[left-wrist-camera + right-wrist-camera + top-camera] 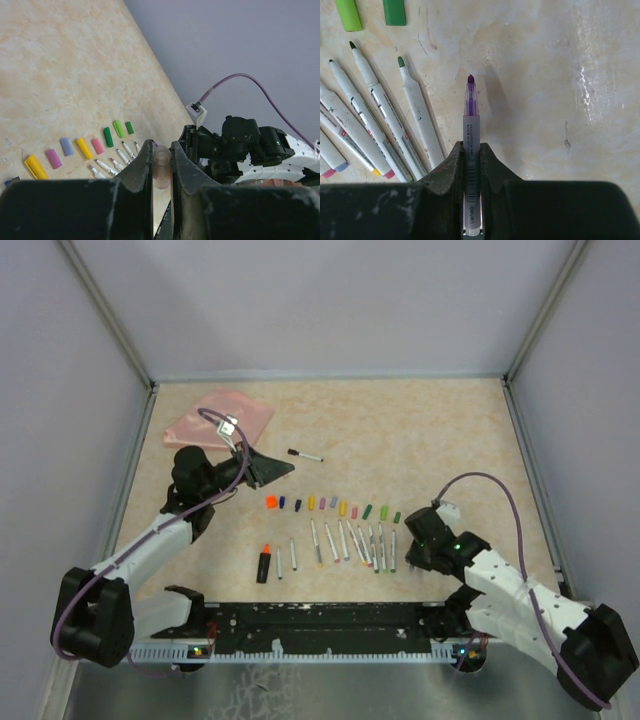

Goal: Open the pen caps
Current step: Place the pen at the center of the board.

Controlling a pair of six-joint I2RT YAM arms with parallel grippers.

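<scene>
Now: L claw [161,150] clenched on pale purple cap [162,170], wedged btw its jaws; loose cap row [84,148] ahead-left. R claw [471,150] grips uncapped purple pen [471,115], tip fwd.

The counter [420,430] is marbled beige; the pouch [222,420] pink; the pen caps [343,508] run orange, blue, yellow, pink, purple, green. The pen [471,100] in the black right claw [471,147] is purple-tipped, with a black barcode; the cap [161,170] in the black left claw [161,147] is pale, translucent.
</scene>
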